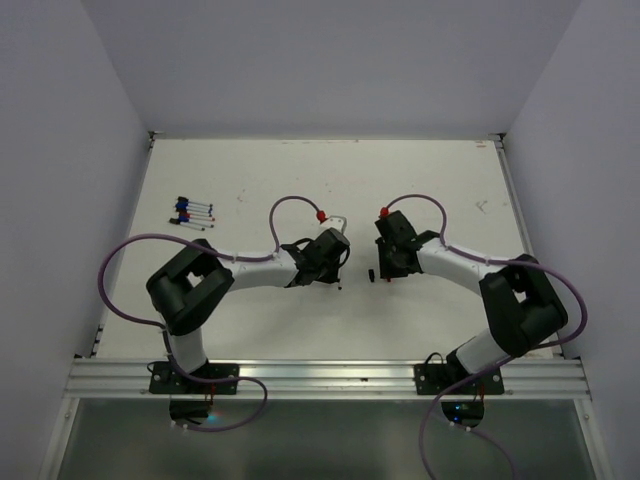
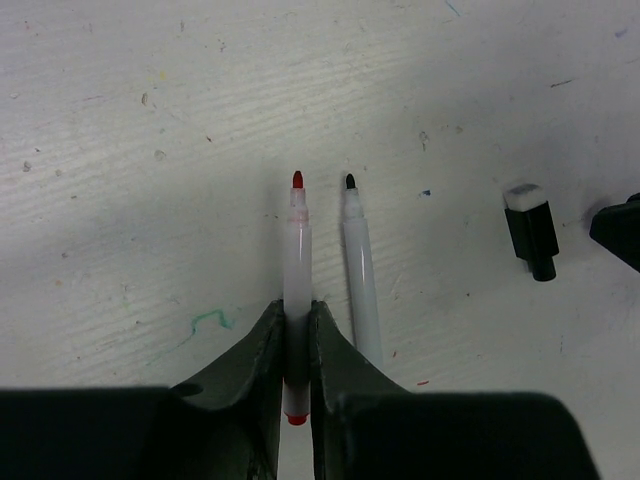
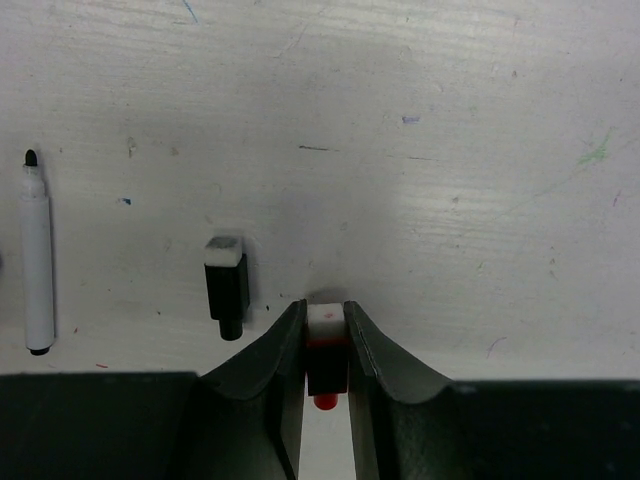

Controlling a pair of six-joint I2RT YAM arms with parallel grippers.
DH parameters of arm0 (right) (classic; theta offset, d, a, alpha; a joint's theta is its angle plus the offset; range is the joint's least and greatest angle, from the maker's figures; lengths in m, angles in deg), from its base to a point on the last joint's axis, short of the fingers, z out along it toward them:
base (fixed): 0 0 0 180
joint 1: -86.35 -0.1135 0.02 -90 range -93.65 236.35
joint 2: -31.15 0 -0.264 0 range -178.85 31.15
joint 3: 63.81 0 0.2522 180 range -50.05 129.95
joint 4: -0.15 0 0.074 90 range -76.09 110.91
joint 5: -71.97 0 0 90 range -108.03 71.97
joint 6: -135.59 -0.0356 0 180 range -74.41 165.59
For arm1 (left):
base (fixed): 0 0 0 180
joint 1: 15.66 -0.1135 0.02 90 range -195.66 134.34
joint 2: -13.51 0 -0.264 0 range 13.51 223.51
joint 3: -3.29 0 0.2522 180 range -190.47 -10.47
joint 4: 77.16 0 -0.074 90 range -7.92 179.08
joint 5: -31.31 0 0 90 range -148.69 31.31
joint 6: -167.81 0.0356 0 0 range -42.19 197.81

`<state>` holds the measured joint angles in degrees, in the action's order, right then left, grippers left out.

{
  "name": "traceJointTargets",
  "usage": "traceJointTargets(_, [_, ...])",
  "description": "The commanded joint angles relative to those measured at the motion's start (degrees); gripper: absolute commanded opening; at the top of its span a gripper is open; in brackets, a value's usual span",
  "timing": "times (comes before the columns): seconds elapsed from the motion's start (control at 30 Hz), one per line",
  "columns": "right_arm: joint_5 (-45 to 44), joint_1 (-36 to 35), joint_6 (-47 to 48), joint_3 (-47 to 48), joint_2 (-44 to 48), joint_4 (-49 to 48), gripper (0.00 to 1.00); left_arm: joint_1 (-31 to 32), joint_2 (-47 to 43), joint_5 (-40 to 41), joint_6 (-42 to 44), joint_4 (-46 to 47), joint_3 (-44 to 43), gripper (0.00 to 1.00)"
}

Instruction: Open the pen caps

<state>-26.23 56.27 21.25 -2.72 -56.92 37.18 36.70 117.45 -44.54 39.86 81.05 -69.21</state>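
Two look done. Mid-tabletop point(image 1: 420, 180), the left gripper point(image 2: 297, 320) clamps the uncapped red pen point(image 2: 297, 250) and the right gripper point(image 3: 325, 320) pinches the red cap point(image 3: 325, 360). The black pen point(image 2: 358, 270) and black cap point(image 2: 530, 235) lie apart. The apparently capped pens point(image 1: 192, 212) near the left edge remain.

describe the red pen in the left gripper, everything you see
The red pen has a thin translucent white plastic barrel, an uncapped red tip and a red end plug. The left gripper is shut on its rear half, tip pointing away from the wrist camera, alongside a separate black-tipped pen on the table.
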Motion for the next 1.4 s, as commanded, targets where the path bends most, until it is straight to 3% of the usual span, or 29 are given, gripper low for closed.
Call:
traceJointTargets(0.0, [-1.11, -0.06, 0.43, 0.57, -0.52, -1.56, 0.25, -0.33, 0.82, 0.00, -1.33, -1.90, -0.24, 0.16])
traceJointTargets(0.1, [-1.02, -0.15, 0.52, 0.92, -0.87, -1.47, 0.27, -0.41, 1.00, 0.26, -1.68, -2.07, 0.29, 0.26])
traceJointTargets(0.27, [-1.02, -0.15, 0.70, 1.36, -0.96, -1.29, 0.31, -0.50, 1.09, 0.96, -2.39, -2.43, 1.17, 0.34])
traceJointTargets(0.57, [0.39, -0.15, 0.70, 1.89, -0.52, -1.56, 0.32, -0.77, 0.13, 2.72, -2.91, -1.64, 3.63, 0.35])
traceJointTargets(0.7, [0.56, -0.15, 0.61, 1.63, -0.52, -1.73, 0.33, -0.94, -3.81, 5.53, -3.18, -2.78, 4.95, 0.39])
traceJointTargets(0.87, [0.82, -0.15, 0.52, 1.18, 0.35, -2.26, 0.45, -0.94, -11.11, 8.52, -2.30, -4.09, 6.09, 0.51])
traceJointTargets(1.1, [1.97, -0.15, 0.61, 1.71, 2.99, -1.83, 0.49, -0.94, -18.85, 6.77, 0.25, -4.89, 4.60, 0.55])
traceJointTargets(1.23, [1.88, -0.24, 1.04, 2.68, 6.85, 0.28, 0.62, -1.47, -21.58, 9.83, -0.45, -8.30, 4.07, 0.57])
traceJointTargets(1.3, [1.27, -0.24, 1.66, 4.25, 8.70, 2.64, 0.67, -5.83, -21.94, 7.74, -0.02, -8.93, 4.25, 0.58])
traceJointTargets(1.37, [1.61, -0.24, 2.01, 6.27, 11.25, 4.76, 0.83, -10.50, -21.94, 5.02, 0.51, -10.42, 4.51, 0.58])
